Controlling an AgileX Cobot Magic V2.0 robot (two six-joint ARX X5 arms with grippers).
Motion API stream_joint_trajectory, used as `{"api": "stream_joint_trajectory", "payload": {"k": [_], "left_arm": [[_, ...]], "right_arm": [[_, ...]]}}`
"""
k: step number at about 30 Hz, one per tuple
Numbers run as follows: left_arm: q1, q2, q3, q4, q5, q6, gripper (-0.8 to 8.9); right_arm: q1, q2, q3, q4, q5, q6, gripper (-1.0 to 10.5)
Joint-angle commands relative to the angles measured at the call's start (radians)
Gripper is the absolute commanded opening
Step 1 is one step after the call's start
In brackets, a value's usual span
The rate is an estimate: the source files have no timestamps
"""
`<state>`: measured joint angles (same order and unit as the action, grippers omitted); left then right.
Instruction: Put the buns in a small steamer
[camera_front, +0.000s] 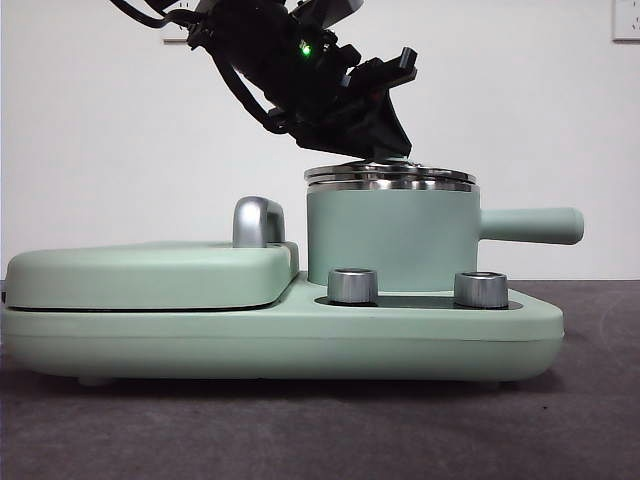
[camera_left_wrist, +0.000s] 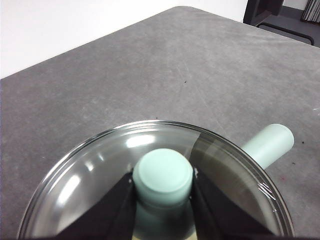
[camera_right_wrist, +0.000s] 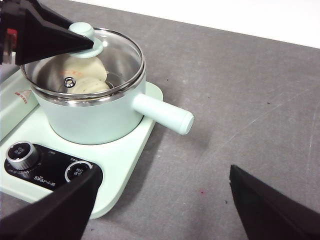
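On the grey counter (camera_right_wrist: 240, 75), small steamer (camera_front: 390, 240) seated on a two-dial base (camera_front: 300, 330), lid knob (camera_left_wrist: 163, 176) clamped by left tool (camera_left_wrist: 163, 200), two buns (camera_right_wrist: 87, 75) seen inside, right tool (camera_right_wrist: 160, 210) spread wide.

Mint-green steamer (camera_front: 390, 240) w/ steel rim, clear lid (camera_right_wrist: 100, 55), cream buns (camera_right_wrist: 90, 75); black left tool (camera_left_wrist: 162, 197); grey table (camera_right_wrist: 240, 100).

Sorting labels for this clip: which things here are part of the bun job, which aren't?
Job: buns inside the small steamer; its glass lid, knob clamped by the left gripper.
Not: flat griddle lid, two dials, open right gripper.
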<state>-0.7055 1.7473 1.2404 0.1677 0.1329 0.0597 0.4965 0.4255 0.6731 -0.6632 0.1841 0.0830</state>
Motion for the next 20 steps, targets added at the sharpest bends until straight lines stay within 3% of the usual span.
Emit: {"api": "stream_joint_trajectory", "payload": {"k": [1,20], "left_arm": [[-0.01,0.02,0.017,0.027,0.01,-0.011,0.1],[-0.018,0.034,-0.074,0.034,0.023,-0.019,0.1]], "right_arm": [[0.004,0.003,0.008,0.005,0.0,0.01,4.0],[0.004,0.003,0.008,0.003,0.0,0.011,4.0]]}}
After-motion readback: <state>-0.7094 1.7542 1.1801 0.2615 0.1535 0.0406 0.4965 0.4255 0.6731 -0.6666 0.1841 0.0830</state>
